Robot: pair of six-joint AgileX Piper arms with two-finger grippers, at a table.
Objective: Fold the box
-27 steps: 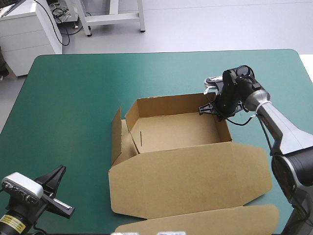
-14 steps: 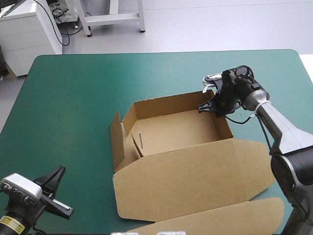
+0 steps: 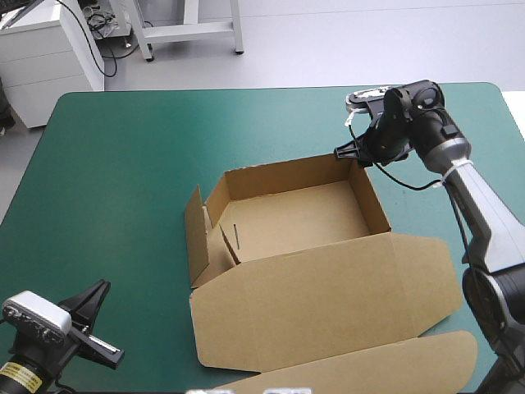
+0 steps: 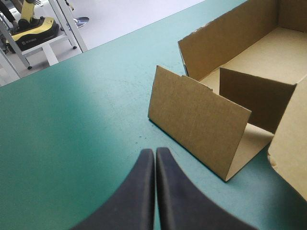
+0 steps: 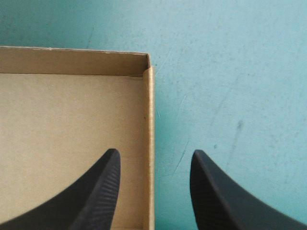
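In its wrist view alone, the right gripper (image 5: 154, 152) straddles the box (image 5: 62, 115) wall.

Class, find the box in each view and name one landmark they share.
High view: the box lies mid-table, tray open, lid flat.
Left wrist view: ahead of the shut left tool, to one side.
Right wrist view: its corner, one wall between the open right tool's fingers.
Shared: the teal-green cover.
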